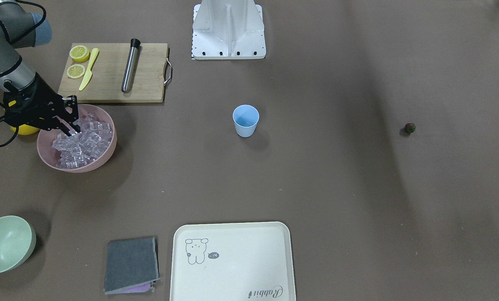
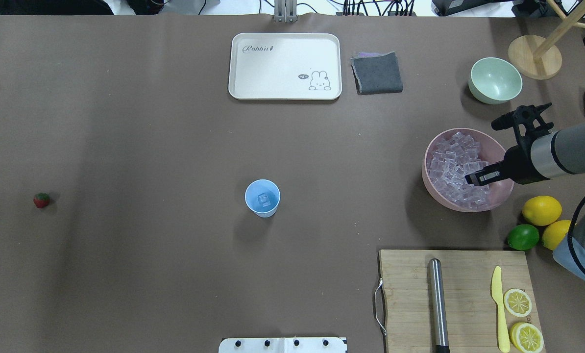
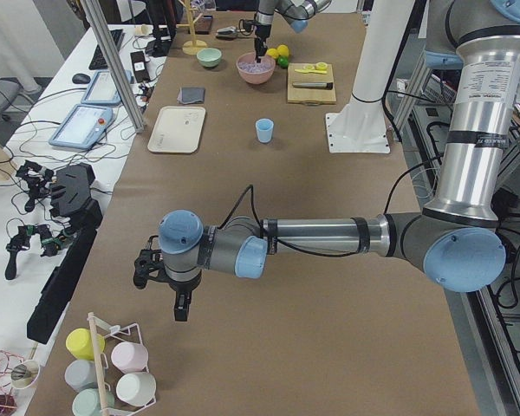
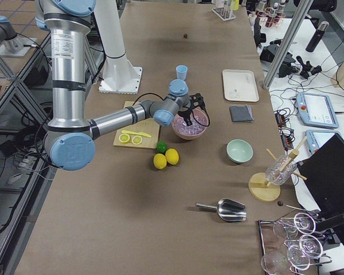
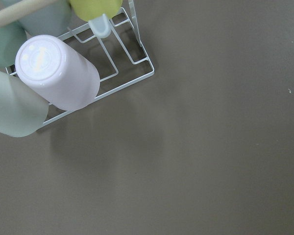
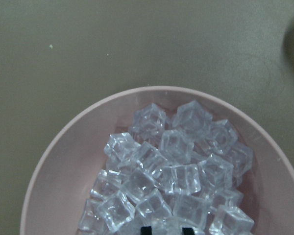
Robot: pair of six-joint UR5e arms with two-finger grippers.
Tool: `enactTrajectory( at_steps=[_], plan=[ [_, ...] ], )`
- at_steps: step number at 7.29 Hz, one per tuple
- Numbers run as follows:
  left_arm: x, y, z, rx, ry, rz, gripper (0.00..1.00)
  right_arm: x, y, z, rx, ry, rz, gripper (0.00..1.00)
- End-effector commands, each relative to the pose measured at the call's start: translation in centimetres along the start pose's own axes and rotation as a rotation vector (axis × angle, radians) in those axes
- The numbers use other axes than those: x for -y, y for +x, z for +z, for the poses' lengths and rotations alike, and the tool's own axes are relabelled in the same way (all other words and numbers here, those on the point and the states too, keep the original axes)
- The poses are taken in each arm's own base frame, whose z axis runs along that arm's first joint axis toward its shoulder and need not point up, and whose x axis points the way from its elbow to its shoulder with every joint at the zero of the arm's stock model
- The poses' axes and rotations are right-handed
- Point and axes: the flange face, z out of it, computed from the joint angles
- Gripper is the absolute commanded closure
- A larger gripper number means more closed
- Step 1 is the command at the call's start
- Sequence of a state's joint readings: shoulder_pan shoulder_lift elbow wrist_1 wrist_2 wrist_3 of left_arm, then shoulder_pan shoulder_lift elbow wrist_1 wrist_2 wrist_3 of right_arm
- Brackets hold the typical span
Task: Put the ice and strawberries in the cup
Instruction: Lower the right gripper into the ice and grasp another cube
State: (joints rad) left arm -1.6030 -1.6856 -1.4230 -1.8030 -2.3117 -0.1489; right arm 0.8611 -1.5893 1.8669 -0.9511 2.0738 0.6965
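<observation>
The light blue cup (image 2: 262,197) stands upright mid-table with one ice cube inside it. Far off on the robot's left lies the small red strawberry (image 2: 41,200), alone on the brown table. A pile of ice (image 2: 451,157) fills the pink bowl (image 2: 469,208). My right gripper (image 1: 75,131) is dipped into that pile; in the right wrist view its fingertips (image 6: 146,229) stand narrow with an ice cube (image 6: 166,224) between them. My left gripper (image 3: 181,314) hangs over bare table far from the cup, and I cannot tell whether it is open or shut.
A cutting board (image 2: 464,279) with lemon halves, a yellow knife and a steel tube lies near the bowl. Lemons (image 2: 541,210) and a lime (image 2: 523,237) sit beside it. A green bowl (image 2: 495,80), grey cloth (image 2: 377,72) and cream tray (image 2: 285,49) line the far edge. A rack of mugs (image 5: 59,73) is below the left wrist.
</observation>
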Motion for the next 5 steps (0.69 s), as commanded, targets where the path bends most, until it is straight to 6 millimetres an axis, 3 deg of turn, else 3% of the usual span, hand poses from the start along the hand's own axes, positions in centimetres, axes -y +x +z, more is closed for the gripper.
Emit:
enactTrajectory(
  at_steps=[1, 5],
  plan=[
    [-0.4, -0.3, 0.2, 0.001, -0.004, -0.005, 0.02, 3.1, -1.3, -1.6, 0.022, 0.063, -0.007, 1.0],
    [-0.7, -0.9, 1.0, -0.001, -0.024, -0.019, 0.02, 9.2, -7.6, -3.8, 0.1, 0.173, -0.078, 1.0]
  ],
)
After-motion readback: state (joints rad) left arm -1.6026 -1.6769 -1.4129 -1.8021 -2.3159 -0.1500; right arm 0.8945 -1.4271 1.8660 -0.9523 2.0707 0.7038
